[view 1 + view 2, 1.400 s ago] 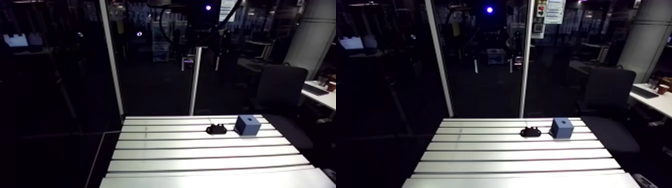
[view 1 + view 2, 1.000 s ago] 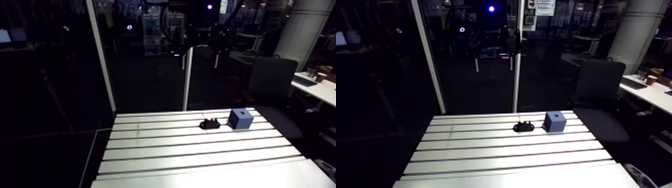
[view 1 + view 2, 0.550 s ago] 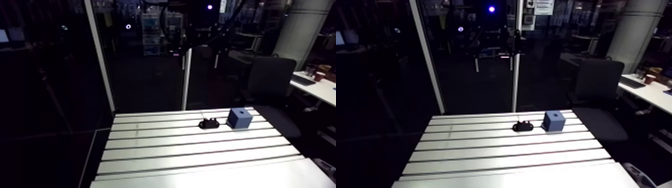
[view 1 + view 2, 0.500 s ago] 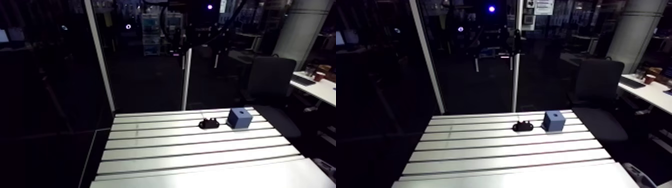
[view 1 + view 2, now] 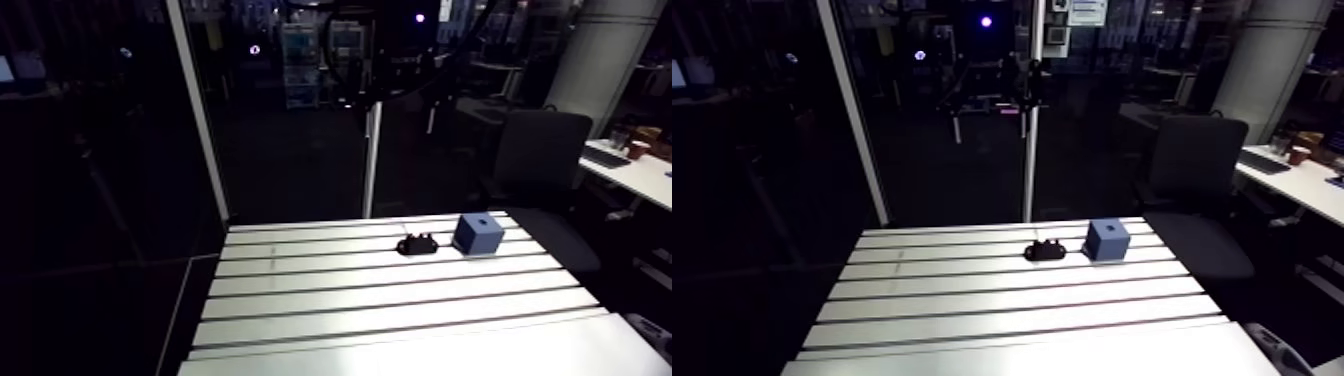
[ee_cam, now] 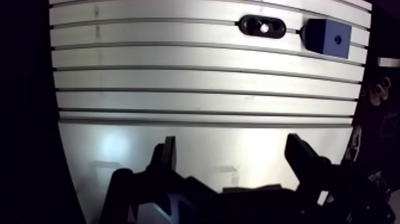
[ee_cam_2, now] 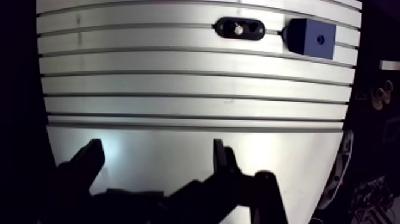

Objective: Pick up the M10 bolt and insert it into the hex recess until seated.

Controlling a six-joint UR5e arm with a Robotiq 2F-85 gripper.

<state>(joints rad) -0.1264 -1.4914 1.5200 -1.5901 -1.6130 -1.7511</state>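
A black oblong holder (image 6: 262, 26) lies on the far part of the slotted table (image 5: 400, 300), with the pale head of the bolt (image 6: 262, 25) showing in its middle. Just beside it stands a blue block (image 6: 326, 37) with a small dark recess in its top face. In the arm view the holder (image 5: 418, 243) and the blue block (image 5: 478, 233) sit side by side near the table's far edge. My gripper (image 6: 232, 146) hangs high over the table's near part, well short of both. It is open, with nothing between its fingers (image 6: 168, 149).
Several bare slotted rows lie between the gripper and the holder. A pale upright post (image 5: 372, 160) rises behind the table's far edge, close to the holder. The table's side edges drop off into dark floor.
The whole arm view has shifted a little, so the camera moved. The holder and the blue block keep their places on the table.
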